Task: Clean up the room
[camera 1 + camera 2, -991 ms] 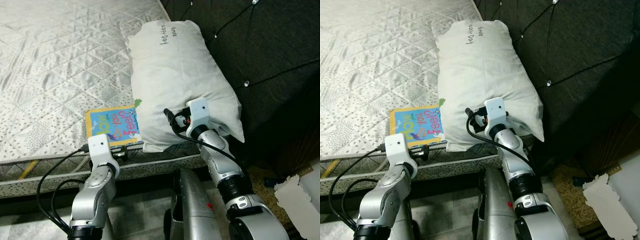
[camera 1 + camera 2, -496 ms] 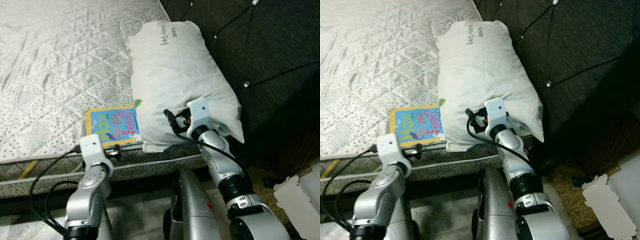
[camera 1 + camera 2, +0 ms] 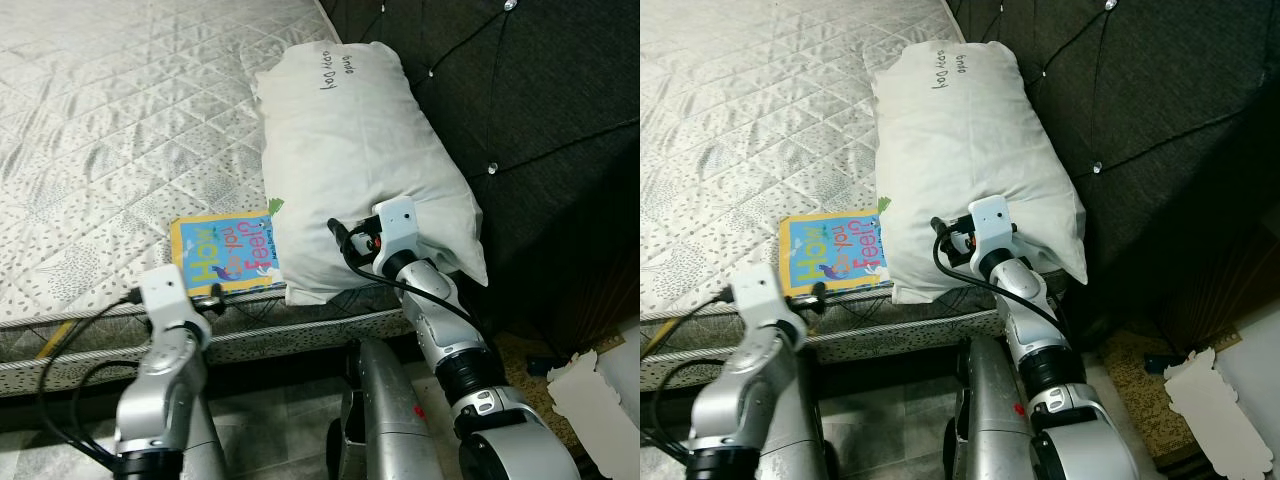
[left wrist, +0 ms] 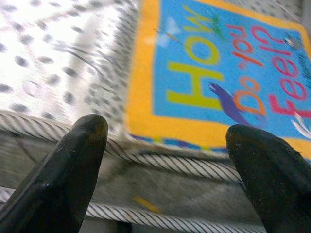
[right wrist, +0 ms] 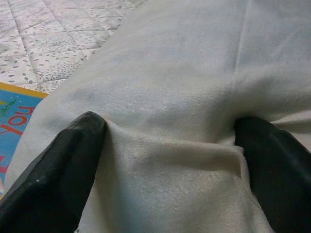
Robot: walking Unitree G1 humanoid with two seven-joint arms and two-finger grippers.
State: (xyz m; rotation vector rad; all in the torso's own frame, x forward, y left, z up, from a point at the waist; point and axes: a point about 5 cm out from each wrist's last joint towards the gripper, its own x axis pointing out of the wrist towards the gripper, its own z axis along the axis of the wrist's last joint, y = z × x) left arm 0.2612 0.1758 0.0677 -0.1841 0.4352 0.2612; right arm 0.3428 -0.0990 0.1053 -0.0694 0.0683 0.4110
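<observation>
A white pillow (image 3: 350, 150) lies on the bed against the headboard. Beside it, at the mattress's near edge, a colourful children's book (image 3: 225, 252) lies flat, its far corner tucked under the pillow. My left gripper (image 4: 170, 135) is open at the mattress edge, just short of the book's near edge, with nothing between its fingers. My right gripper (image 5: 170, 131) is open, and its fingers (image 5: 73, 145) are pressed into the near end of the pillow so that fabric bulges between them.
The quilted grey mattress (image 3: 120, 100) stretches away to the left. A dark tufted headboard (image 3: 520, 100) rises on the right. White card scraps (image 3: 600, 390) lie on the floor at the right. Something yellow (image 3: 55, 340) sticks out under the mattress edge.
My left arm has drawn back to the left along the mattress edge, away from the book's near corner. The right arm and pillow have not moved.
</observation>
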